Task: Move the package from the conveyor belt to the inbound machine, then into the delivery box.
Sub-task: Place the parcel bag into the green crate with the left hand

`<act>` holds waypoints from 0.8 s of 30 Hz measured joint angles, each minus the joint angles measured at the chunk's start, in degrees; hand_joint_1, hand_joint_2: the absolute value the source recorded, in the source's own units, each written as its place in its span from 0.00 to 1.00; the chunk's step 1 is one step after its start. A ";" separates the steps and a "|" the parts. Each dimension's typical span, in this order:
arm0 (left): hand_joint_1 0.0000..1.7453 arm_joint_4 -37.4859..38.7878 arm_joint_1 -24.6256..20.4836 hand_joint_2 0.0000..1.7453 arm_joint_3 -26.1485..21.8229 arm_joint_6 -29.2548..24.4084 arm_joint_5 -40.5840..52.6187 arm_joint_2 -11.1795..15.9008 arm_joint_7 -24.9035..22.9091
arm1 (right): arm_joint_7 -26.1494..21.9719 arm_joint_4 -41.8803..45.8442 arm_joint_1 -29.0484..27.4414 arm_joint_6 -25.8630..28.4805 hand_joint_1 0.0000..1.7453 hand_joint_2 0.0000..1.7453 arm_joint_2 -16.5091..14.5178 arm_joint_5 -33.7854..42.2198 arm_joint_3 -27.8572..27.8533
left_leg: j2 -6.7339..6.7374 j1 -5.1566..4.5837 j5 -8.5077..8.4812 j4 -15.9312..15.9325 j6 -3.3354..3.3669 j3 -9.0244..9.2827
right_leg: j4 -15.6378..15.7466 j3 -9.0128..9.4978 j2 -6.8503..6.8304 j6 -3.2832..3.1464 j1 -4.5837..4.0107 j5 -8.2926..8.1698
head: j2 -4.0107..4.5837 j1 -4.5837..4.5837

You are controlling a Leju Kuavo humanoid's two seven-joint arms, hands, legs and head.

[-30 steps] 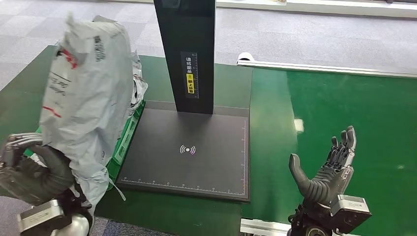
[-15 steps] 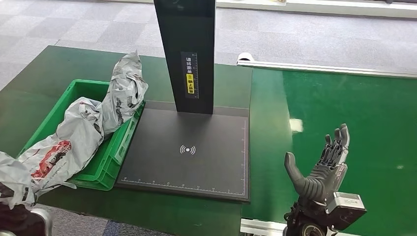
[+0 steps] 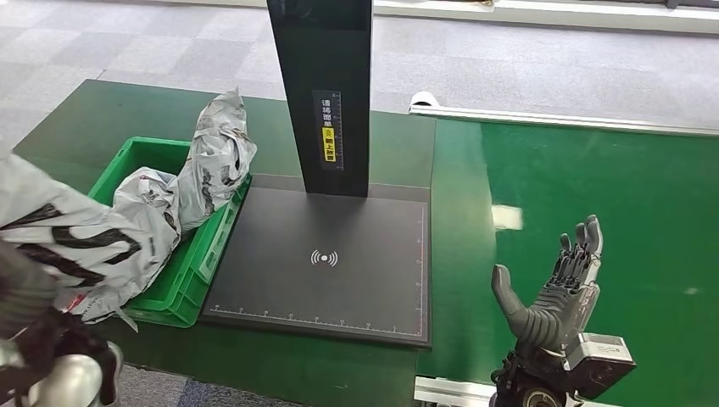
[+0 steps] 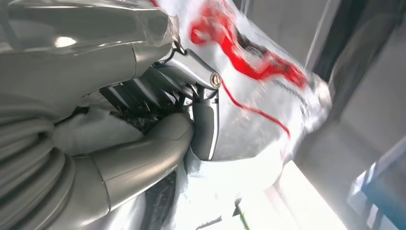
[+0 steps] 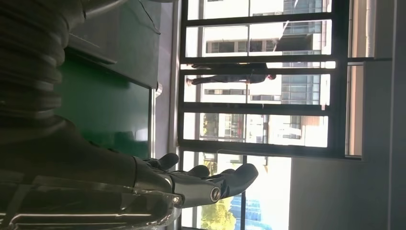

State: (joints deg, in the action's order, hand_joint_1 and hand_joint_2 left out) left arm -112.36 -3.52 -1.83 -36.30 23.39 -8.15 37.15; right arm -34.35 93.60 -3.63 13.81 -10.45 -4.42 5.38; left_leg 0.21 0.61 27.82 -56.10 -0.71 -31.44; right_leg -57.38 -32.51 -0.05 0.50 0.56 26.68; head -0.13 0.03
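My left hand (image 4: 143, 143) is largely in view in front of the package (image 3: 68, 237) it grips, which smears with blur and runs off the frame's edge. Its red print (image 4: 239, 48) is unreadable.

At the lower right of the head view, the right hand (image 3: 551, 292) has a thick grey thumb, darker segmented fingers and a silver box-shaped wrist block, while the left hand (image 4: 158, 120) shows a grey ribbed cover and a round screw.

Package over the green bin
Your left robot hand (image 3: 30, 322) holds the grey package (image 3: 72, 242) at the bin (image 3: 199, 259); your right robot hand (image 3: 555, 292) hovers, fingers spread, above the belt (image 3: 610, 186).
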 joint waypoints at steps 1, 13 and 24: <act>1.00 2.76 -0.79 1.00 1.13 0.62 1.89 0.26 -1.02 | 0.02 0.04 -0.01 -0.20 0.00 1.00 0.00 -0.05 -0.03 | 0.06 0.00 -0.01 0.00 0.00 0.02 | 0.00 0.00 0.04 -0.02 0.00 -0.03 | 0.00 0.01; 1.00 30.97 -12.21 1.00 7.92 5.97 12.16 1.49 -13.46 | 0.69 0.08 0.62 -2.08 0.00 1.00 0.00 -0.97 -0.33 | 0.08 0.00 -0.02 -0.02 0.01 -0.05 | -0.02 -0.08 0.07 -0.04 0.00 -0.06 | 0.00 0.02; 1.00 39.18 -15.81 1.00 4.14 0.53 7.83 2.16 -12.47 | 0.92 0.06 0.66 -1.84 0.00 1.00 0.24 -1.03 -0.37 | 0.09 0.00 -0.02 -0.01 0.01 -0.09 | -0.03 -0.10 0.07 -0.05 -0.01 -0.05 | 0.00 0.01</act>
State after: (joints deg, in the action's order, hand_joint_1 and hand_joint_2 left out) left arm -73.18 -19.33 2.31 -35.77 31.23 -5.98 24.68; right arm -33.44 93.66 -2.98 11.98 -10.21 -5.45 5.01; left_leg 0.30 0.61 27.81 -56.11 -0.70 -31.53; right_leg -57.40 -32.61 0.02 0.46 0.56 26.63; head -0.13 0.04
